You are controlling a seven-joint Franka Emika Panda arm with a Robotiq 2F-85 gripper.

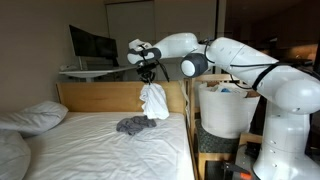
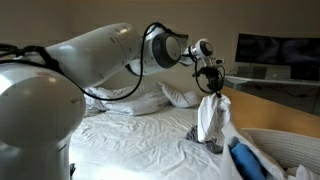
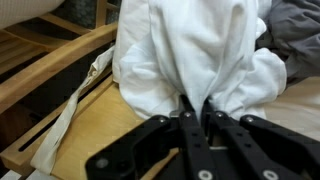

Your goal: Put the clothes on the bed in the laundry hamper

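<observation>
My gripper (image 1: 148, 78) is shut on a white garment (image 1: 152, 101) and holds it hanging above the bed, near the wooden headboard. It shows in an exterior view (image 2: 212, 118) below the gripper (image 2: 211, 84), and in the wrist view the white cloth (image 3: 190, 50) bunches between my fingers (image 3: 197, 108). A grey garment (image 1: 134, 125) lies crumpled on the white sheet below it, also seen in the wrist view (image 3: 296, 38). The white laundry hamper (image 1: 226, 105) stands beside the bed, and its rim shows in an exterior view (image 2: 290, 143).
The wooden headboard (image 1: 100, 95) runs along the bed's end, and its rail shows in the wrist view (image 3: 50, 70). Pillows (image 1: 35, 116) lie at the far end. A desk with monitors (image 1: 92, 45) stands behind. A blue item (image 2: 246, 160) lies in the hamper.
</observation>
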